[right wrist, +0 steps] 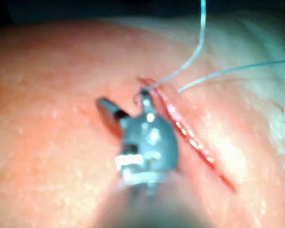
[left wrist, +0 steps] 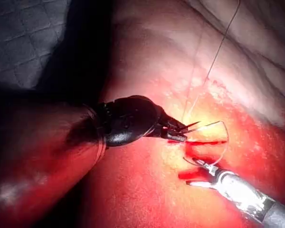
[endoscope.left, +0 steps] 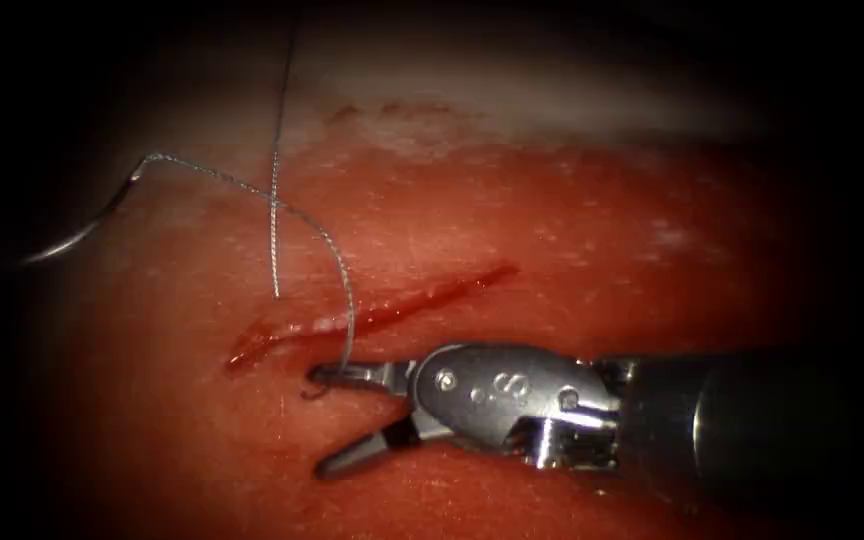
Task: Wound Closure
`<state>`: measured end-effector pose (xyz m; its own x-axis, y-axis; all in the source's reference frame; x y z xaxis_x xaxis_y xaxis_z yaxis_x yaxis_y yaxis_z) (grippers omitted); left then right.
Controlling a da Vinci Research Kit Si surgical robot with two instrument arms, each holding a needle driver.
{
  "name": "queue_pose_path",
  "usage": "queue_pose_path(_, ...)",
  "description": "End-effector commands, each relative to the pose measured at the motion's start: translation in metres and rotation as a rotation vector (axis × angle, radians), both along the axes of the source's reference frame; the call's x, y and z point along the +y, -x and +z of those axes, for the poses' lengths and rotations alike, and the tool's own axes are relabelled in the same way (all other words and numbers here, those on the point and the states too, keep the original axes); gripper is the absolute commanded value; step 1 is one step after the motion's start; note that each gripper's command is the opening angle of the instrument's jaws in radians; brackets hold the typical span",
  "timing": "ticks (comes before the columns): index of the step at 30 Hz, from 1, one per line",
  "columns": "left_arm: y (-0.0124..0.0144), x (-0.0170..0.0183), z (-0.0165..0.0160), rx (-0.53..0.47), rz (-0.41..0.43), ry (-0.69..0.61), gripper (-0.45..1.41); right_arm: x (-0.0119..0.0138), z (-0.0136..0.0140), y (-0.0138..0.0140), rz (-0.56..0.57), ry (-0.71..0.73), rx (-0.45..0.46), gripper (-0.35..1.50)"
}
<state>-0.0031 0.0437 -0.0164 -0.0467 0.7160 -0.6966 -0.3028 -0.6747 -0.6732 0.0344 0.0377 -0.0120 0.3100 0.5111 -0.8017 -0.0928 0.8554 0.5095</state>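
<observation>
Red, wet tissue (endoscope.left: 572, 230) fills my screen, the cut (endoscope.left: 372, 315) gaping, no stitch across it that I can see. My right claw (endoscope.left: 327, 420) stands apart just below the cut, its upper jaw touching the thread (endoscope.left: 347, 300). The needle (endoscope.left: 82, 225) is held far left. My left claw (left wrist: 183, 130) holds it. The joint's stamped marks are unreadable.

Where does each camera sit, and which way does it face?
Endoscope: above and in front, facing the cut in the tissue; right tool enters from the right, jaws open, empty; needle is held by the left tool, left of the cut.
Left wrist: looks along its shaft at the left tool, which grips the needle.
Right wrist: behind the right tool, facing the cut.
Shared: all show cut, thread, right tool.
</observation>
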Motion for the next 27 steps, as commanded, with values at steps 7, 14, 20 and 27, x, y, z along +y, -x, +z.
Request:
queue_pose_path(7, 0.0004, -0.0006, 0.0008, 0.000, -0.008, -0.006, -0.35, -0.0005, 0.0024, -0.0014, 0.002, 0.016, -0.004, 0.52)
queue_pose_path(14, 0.0009, -0.0009, 0.0013, -0.001, -0.005, -0.002, -0.35, -0.0004, 0.0017, -0.0002, -0.055, -0.021, -0.058, -0.35)
queue_pose_path(20, 0.0013, -0.0014, 0.0032, -0.006, 0.002, 0.014, -0.35, -0.0021, -0.0039, 0.0003, -0.231, -0.093, -0.055, -0.35)
queue_pose_path(27, 0.0012, -0.0015, 0.0035, -0.062, 0.030, 0.020, -0.35, -0.0040, -0.0114, -0.0008, -0.352, -0.133, -0.010, -0.35)
